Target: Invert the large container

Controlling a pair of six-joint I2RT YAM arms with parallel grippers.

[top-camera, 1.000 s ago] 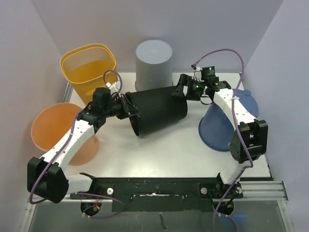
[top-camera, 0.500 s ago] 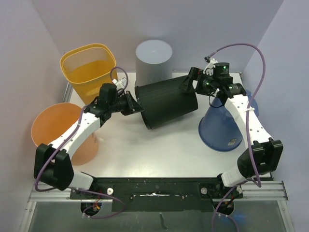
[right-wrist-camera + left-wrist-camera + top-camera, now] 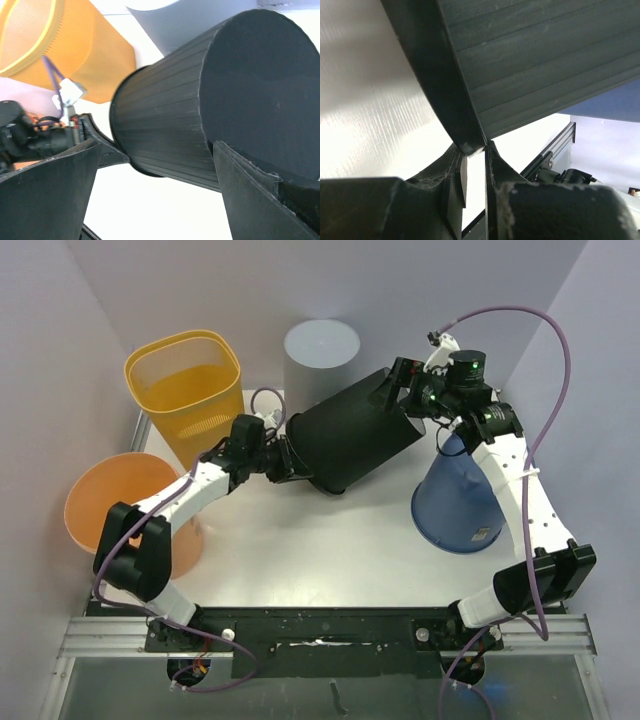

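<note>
The flip looks midway. The black container (image 3: 355, 435) sits tilted just in front of the grey bin (image 3: 320, 350), with its base toward the right gripper (image 3: 395, 395), which is spread wide around it. The left gripper (image 3: 283, 458) pinches the rim. Next, the base probably needs swinging up over the rim.

The container (image 3: 350, 440) is ribbed black, bin (image 3: 320, 350) grey, bucket (image 3: 455, 505) blue, basket (image 3: 185, 380) apparently meshed yellow.

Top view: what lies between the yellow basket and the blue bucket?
The tilted black container, rim pinched by the left tool; the top view shows it.
</note>
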